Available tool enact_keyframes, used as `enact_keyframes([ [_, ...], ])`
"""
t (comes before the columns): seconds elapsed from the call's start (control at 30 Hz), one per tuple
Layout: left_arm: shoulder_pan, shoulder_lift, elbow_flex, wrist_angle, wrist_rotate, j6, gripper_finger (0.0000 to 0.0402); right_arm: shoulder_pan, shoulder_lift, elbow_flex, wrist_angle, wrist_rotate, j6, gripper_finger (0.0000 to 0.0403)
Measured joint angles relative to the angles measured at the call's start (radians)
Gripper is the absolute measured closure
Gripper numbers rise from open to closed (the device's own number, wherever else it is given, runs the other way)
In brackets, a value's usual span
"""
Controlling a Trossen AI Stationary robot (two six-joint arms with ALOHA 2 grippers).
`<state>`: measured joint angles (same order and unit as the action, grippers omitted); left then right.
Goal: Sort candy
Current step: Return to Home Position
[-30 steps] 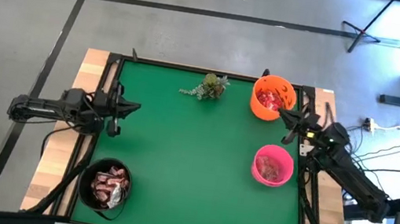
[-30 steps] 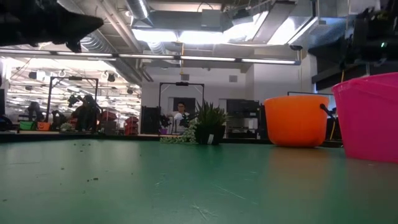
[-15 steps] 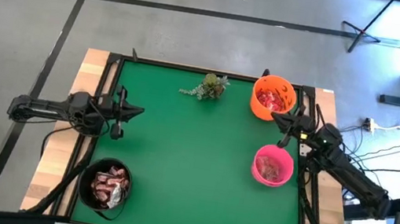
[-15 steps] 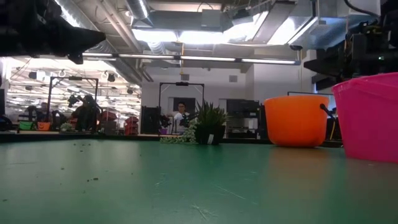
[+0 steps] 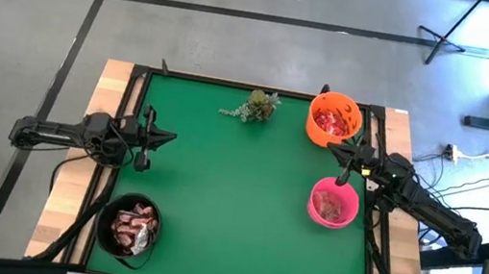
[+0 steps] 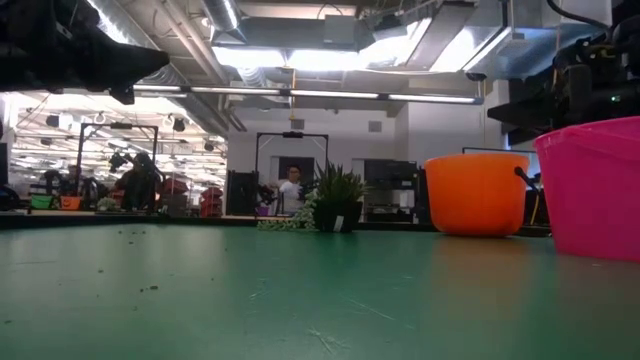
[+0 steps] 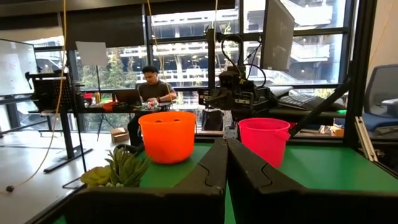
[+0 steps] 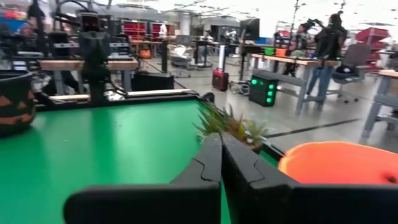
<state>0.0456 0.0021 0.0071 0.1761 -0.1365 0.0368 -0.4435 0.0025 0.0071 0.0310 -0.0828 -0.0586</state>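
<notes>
Small wrapped candy (image 5: 330, 120) sits in orange plastic bowl (image 5: 310, 126), pink plastic bowl (image 5: 312, 211) and black round bucket (image 5: 102, 225). Left gripper (image 5: 163, 137) at green table (image 5: 233, 213) edge, jaws clenched, empty. Right gripper (image 5: 338, 148) same, between orange and pink rims. A sloppy retract could tip one.

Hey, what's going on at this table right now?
Nothing is being handled. Both arms hover with shut, empty grippers: the left gripper at the mat's left edge, the right gripper between the orange bucket and the pink bucket. The candy lies in those two and in the black bucket. No loose pieces show on the green mat, only a plant sprig.
</notes>
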Motion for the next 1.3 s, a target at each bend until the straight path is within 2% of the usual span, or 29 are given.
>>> enact_keyframes([
  [0.13,0.0,0.0,0.0,-0.001,-0.007,0.0,0.0401,-0.001,0.0,0.0,0.002,-0.015,0.001,0.0403],
  [0.43,0.0,0.0,0.0,-0.003,-0.06,0.0,0.0401,-0.002,0.0,0.0,-0.005,0.03,0.005,0.0402],
  [1.3,0.0,0.0,0.0,-0.003,-0.06,0.0,0.0401,-0.002,0.0,0.0,-0.006,0.028,0.005,0.0402],
])
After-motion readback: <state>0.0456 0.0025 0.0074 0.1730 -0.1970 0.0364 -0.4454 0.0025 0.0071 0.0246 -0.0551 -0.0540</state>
